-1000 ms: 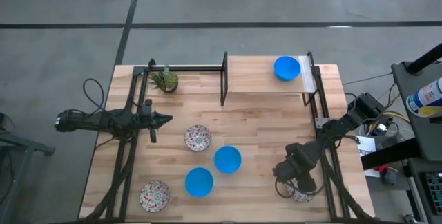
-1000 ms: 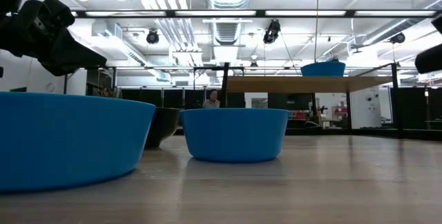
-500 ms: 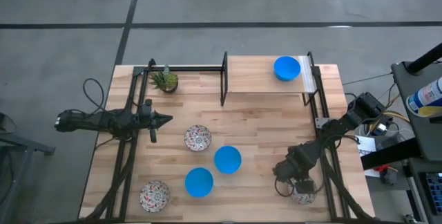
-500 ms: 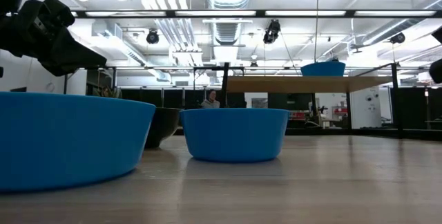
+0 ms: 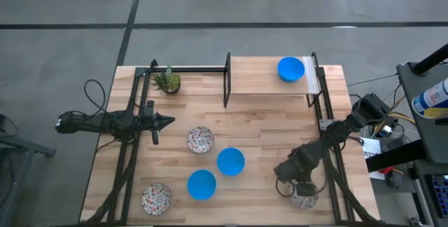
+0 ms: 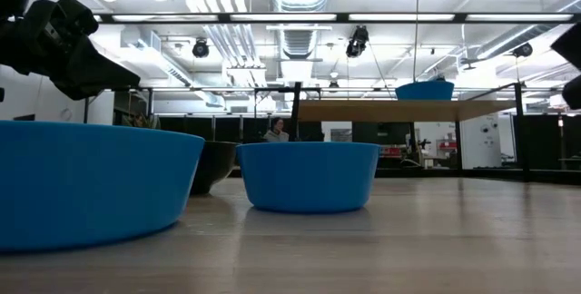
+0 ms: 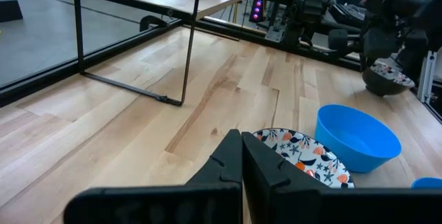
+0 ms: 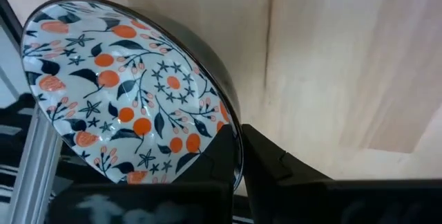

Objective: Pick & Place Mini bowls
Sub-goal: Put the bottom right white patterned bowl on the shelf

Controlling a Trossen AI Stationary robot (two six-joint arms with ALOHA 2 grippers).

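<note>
The right pincer (image 5: 297, 188), at the worktop's (image 5: 266, 122) five o'clock corner, is clamped shut on the rim of a floral mini bowl (image 8: 124, 92). At nine o'clock the left pincer (image 5: 166, 121) waits, closed and empty. Another floral bowl (image 5: 200, 140) sits just beyond its tip, near two blue bowls (image 5: 230, 162).
</note>
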